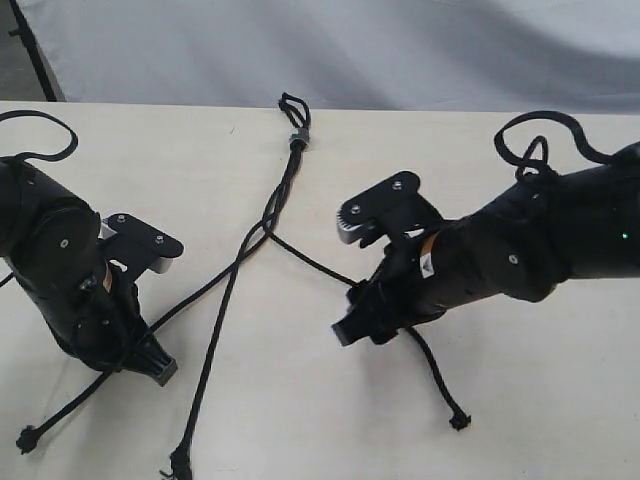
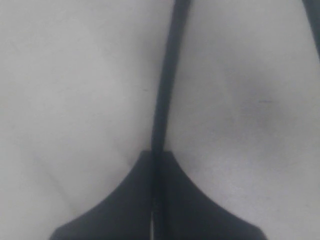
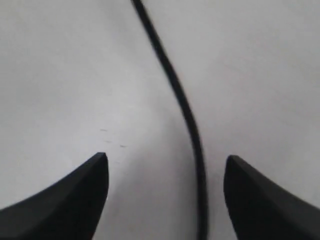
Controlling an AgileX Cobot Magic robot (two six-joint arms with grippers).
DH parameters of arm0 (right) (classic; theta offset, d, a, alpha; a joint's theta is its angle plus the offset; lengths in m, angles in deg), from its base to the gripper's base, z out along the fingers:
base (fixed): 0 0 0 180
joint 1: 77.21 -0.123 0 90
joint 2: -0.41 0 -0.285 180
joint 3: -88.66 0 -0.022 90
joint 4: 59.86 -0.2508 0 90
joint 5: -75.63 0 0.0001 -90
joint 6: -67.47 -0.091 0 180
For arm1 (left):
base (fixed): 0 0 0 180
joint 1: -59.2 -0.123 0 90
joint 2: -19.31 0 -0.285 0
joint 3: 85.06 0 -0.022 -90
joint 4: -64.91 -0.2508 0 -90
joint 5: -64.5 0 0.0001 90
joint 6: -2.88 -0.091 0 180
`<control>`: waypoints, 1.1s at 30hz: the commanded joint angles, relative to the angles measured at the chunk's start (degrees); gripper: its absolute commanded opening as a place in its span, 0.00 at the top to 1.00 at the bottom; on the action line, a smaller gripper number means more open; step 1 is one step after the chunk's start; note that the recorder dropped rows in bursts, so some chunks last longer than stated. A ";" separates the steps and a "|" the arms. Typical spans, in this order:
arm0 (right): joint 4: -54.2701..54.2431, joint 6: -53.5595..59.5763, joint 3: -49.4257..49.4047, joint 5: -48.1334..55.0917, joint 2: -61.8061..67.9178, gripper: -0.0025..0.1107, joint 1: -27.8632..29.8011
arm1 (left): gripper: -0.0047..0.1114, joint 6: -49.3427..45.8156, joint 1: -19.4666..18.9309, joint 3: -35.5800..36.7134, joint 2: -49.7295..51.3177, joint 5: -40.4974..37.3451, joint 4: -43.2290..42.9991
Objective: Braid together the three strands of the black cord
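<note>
The black cord [image 1: 283, 180] lies on the pale table, its loop [image 1: 294, 104] and grey band [image 1: 298, 138] at the far edge. Below a short twisted stretch it splits into three strands. The left strand [image 1: 200, 292] runs into my left gripper [image 1: 150, 365], which is shut on it; in the left wrist view the strand [image 2: 162, 100] comes out from between the closed fingertips of that gripper [image 2: 159, 155]. The middle strand [image 1: 215, 350] lies free. My right gripper [image 1: 350, 315] is open over the right strand [image 1: 310, 262]; that strand [image 3: 182, 100] lies loose between the spread fingers of the right gripper [image 3: 166, 159].
Knotted strand ends lie at the near left [image 1: 27, 438], near middle [image 1: 180, 462] and right [image 1: 459, 421]. Glossy arm cables loop at the left [image 1: 40, 130] and right [image 1: 540, 140]. A grey backdrop [image 1: 400, 50] rises behind the table's far edge.
</note>
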 commanded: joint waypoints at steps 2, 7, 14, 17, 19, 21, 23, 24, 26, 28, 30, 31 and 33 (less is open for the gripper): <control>-1.16 0.78 0.05 -0.77 -4.09 0.40 -18.40 | 0.96 0.41 -0.39 1.11 0.85 -2.69 0.34; -5.40 0.56 0.85 -11.42 3.91 0.40 -29.99 | 0.96 0.41 -0.39 1.11 0.85 -2.69 0.34; -5.40 -0.70 6.41 -10.36 12.09 0.40 -31.23 | 0.96 0.41 -0.39 1.11 0.85 -2.69 0.34; -5.40 -0.12 8.19 -8.79 13.87 0.43 -31.23 | 0.96 0.41 -0.39 1.11 0.85 -2.69 0.34; -5.40 -0.11 8.64 -8.02 14.51 0.55 -31.23 | 0.96 0.41 -0.39 1.11 0.85 -2.69 0.34; -5.07 -0.11 8.64 -6.56 14.51 0.69 -31.23 | 0.96 0.30 -0.39 1.11 0.85 -2.70 0.34; -5.40 -0.11 8.64 -4.81 14.07 0.86 -31.23 | 0.96 0.30 -0.39 1.11 0.85 -2.70 0.34; -5.40 -0.11 8.64 -3.86 13.62 0.94 -31.23 | 0.96 0.30 -0.39 1.11 0.85 -2.70 0.34; -5.40 -0.26 8.64 -1.71 12.78 0.98 -31.23 | 0.96 0.30 -0.39 1.11 0.85 -2.70 0.34; -5.40 -0.26 8.64 0.93 11.65 0.98 -31.77 | 0.96 0.30 -0.39 1.11 0.85 -2.70 0.34; -5.40 -0.26 8.64 3.26 10.88 0.98 -32.80 | 0.96 0.30 -0.39 1.11 0.85 -2.70 0.34; -5.40 -0.26 8.64 4.25 10.51 0.98 -33.47 | 0.96 0.30 -0.39 1.11 0.85 -2.70 0.34; -5.40 -0.26 8.03 4.75 10.24 0.98 -35.04 | 0.96 0.30 -0.39 1.11 0.85 -2.70 0.34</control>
